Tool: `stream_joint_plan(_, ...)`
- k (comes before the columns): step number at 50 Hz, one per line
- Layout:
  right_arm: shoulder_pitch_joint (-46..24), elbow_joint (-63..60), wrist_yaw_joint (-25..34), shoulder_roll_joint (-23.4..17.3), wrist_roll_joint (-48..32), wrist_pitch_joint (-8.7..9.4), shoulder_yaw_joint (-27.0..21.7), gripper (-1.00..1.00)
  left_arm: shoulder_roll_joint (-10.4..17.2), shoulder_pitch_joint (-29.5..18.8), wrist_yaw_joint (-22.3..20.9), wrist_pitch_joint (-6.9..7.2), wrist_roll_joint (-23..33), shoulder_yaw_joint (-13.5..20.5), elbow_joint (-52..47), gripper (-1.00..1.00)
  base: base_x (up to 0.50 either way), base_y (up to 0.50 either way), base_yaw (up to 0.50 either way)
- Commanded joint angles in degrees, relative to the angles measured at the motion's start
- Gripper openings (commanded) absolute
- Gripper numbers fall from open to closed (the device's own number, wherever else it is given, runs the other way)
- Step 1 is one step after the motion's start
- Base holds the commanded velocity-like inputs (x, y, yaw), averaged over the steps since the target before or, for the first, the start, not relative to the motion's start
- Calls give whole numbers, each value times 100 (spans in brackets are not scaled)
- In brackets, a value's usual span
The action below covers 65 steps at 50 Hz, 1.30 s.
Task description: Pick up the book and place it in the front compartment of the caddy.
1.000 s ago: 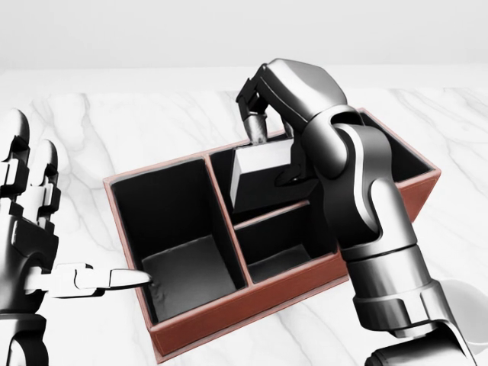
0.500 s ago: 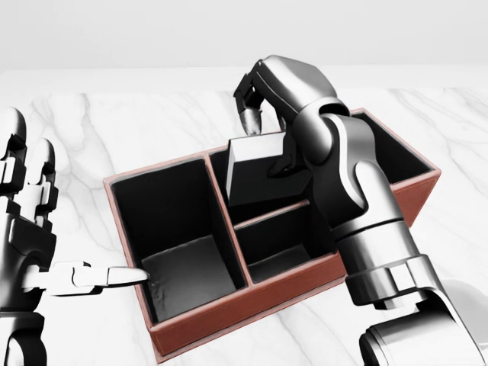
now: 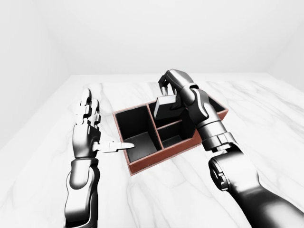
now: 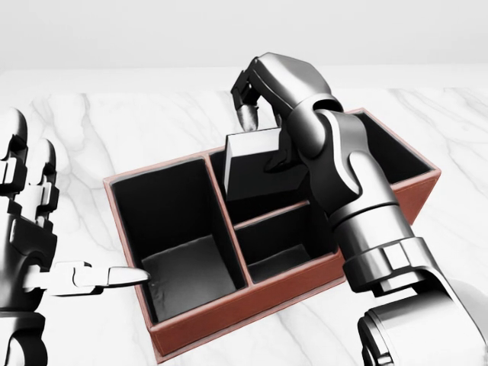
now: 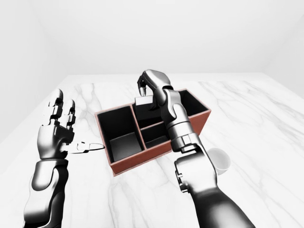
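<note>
Right hand's fingers (image 4: 250, 116): curled down over the top edge of the dark grey, box-like book (image 4: 255, 166), pinching it from above. Grasp looks clenched on the book, though the far finger is hidden behind the cover.

Book: a second ago it sat lower in the upper-middle compartment, its pale face tilted toward the camera. Now it stands higher, top edge above the divider wall, pale face still showing, more upright. The wrist has lifted and rolled slightly with it. Lower part of the book is inside the compartment walls in the head view; whether it touches the floor of that cell cannot be told.

Rust-red, black-lined rectangular caddy (image 4: 229, 316): unmoved on the white marble table (image 4: 137, 122). Large cell at left, two small middle cells, one long cell behind the right forearm.

Left hand (image 4: 30, 229): fingers spread and released, one fingertip pointing at the caddy's left wall, just beside it, holding nothing. Same pose as before.

White cup-like object (image 5: 219, 160): on the table by the right elbow, seen in the right-eye view and partly at the right edge of the head view.

Reading: the book is being raised, not settled. Judged from this, placement is not finished; the hand is likely re-seating or shifting it toward the intended cell.
</note>
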Motion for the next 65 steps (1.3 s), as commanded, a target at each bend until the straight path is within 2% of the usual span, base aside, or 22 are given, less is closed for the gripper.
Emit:
stream_joint_plan(1,-319,568,-479,-33,-32,-312,-73,-100,-7,18,-2,0,6,-10,8,100,0,0,0)
stream_joint_plan(11,-578,1192,-834,-80,-54,-600,-38,-100,-6,19,-2,0,10,-13,-13,100,0,0,0)
stream_joint_plan(36,-866,2249,-1470,-147,-243,-600,25,-100,-4,13,4,0,13,-6,-6,100,0,0,0)
stream_joint_plan(65,-921,2535,-1628,-47,-315,-600,50,-100,-2,1,0,0,21,-7,28,100,0,0,0)
